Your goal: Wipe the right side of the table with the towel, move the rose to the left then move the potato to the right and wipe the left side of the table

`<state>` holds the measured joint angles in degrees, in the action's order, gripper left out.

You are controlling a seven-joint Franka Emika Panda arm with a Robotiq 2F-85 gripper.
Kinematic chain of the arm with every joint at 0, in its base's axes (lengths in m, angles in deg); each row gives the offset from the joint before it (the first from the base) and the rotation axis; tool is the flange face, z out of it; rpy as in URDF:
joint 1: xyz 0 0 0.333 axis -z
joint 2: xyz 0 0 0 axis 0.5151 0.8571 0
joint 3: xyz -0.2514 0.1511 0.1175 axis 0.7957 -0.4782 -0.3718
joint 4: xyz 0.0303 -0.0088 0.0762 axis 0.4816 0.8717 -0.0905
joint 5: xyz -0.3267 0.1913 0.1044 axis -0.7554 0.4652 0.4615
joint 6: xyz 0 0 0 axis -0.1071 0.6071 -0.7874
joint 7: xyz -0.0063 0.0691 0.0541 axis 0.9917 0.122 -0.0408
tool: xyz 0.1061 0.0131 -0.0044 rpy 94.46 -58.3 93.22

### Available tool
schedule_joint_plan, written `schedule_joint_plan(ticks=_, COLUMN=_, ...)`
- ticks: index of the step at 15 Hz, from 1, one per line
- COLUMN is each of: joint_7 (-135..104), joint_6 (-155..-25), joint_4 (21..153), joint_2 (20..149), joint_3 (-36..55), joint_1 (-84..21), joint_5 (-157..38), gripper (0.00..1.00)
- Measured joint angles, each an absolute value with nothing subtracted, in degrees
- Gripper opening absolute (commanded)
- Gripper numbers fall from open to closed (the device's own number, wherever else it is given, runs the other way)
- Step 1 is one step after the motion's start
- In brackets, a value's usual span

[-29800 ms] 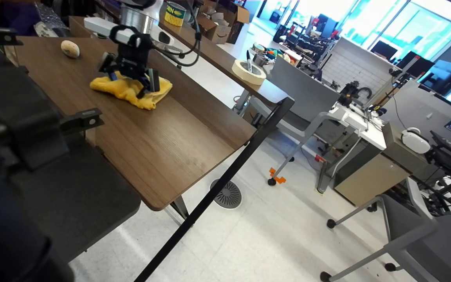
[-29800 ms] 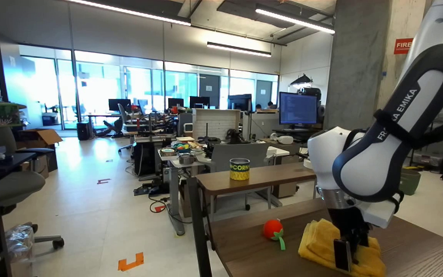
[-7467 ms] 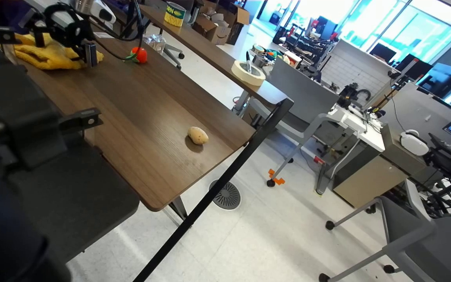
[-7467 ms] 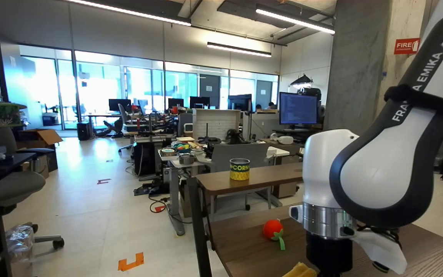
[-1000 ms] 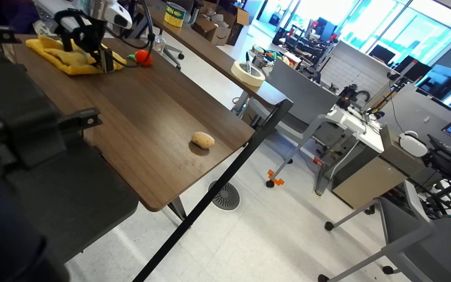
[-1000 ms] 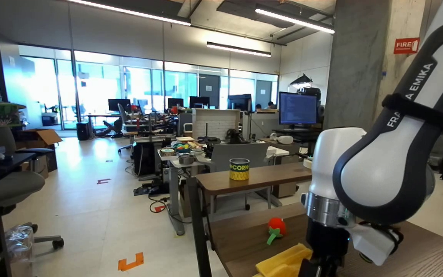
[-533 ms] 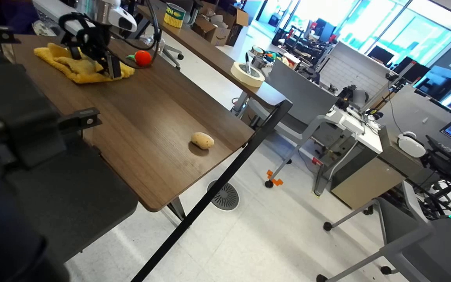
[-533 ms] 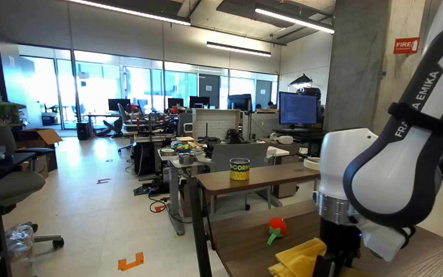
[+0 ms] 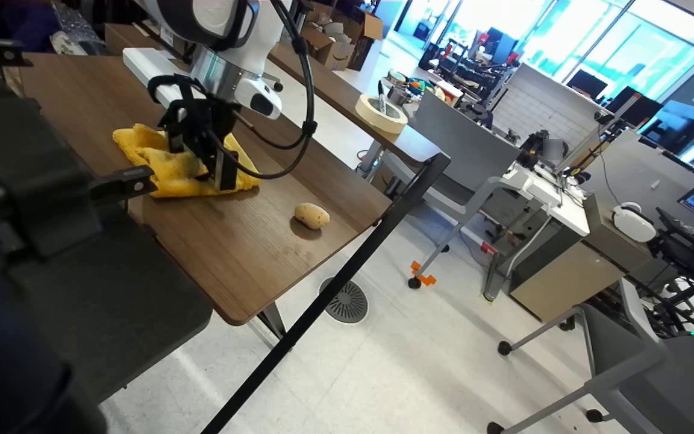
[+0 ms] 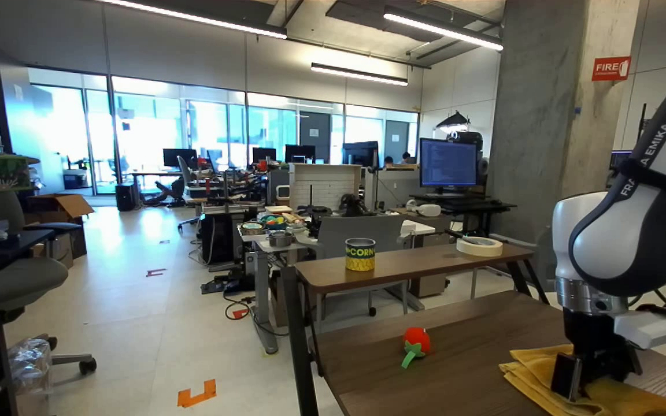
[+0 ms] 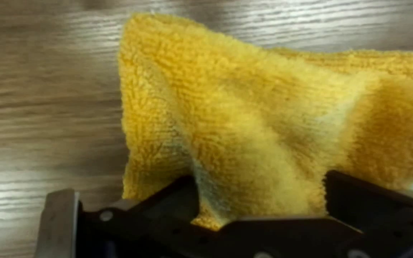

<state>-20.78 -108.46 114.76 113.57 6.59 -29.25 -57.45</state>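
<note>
The yellow towel (image 9: 169, 172) lies bunched on the brown table (image 9: 250, 247), under my gripper (image 9: 199, 163). In the wrist view a fold of it rises between my wide-apart black fingers, and the gripper (image 11: 260, 177) stands open, pressed down on the cloth. Beyond the towel, towards the table's end, rests the beige potato (image 9: 312, 216), apart from the cloth; in an exterior view it is out of frame. The red rose (image 10: 417, 340) with its green leaf sits on the table, well away from the towel (image 10: 541, 384); my arm hides it in an exterior view.
A narrow raised shelf (image 10: 414, 267) runs along the table's long side and bears a corn can (image 10: 360, 254) and a tape roll (image 9: 382, 113). A black bar (image 9: 347, 274) crosses at the table's end. A cable (image 9: 305, 120) loops from the arm.
Gripper and towel have slid together along the table towards the potato. Rose and potato stay put over the last second. Half a minute ago the potato lay near the table's opposite end.
</note>
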Motion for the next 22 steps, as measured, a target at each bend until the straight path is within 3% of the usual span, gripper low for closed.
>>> schedule_joint_plan(ticks=5, joint_7=-23.05, joint_6=-106.52, joint_4=114.04, joint_2=113.71, joint_3=3.66, joint_1=-29.55, joint_5=-58.12, gripper=1.0)
schedule_joint_plan(ticks=10, joint_7=-23.09, joint_6=-106.71, joint_4=112.29, joint_2=114.61, joint_3=-0.91, joint_1=-38.54, joint_5=-60.79, gripper=1.0)
schedule_joint_plan(ticks=14, joint_7=-20.56, joint_6=-106.91, joint_4=108.89, joint_2=115.63, joint_3=2.13, joint_1=-44.09, joint_5=-62.24, gripper=1.0)
schedule_joint_plan(ticks=17, joint_7=-19.22, joint_6=-109.27, joint_4=108.02, joint_2=115.6, joint_3=7.94, joint_1=-41.91, joint_5=-62.08, gripper=1.0)
schedule_joint_plan(ticks=22, joint_7=-19.38, joint_6=-112.86, joint_4=107.8, joint_2=115.2, joint_3=10.84, joint_1=-29.62, joint_5=-59.97, gripper=1.0)
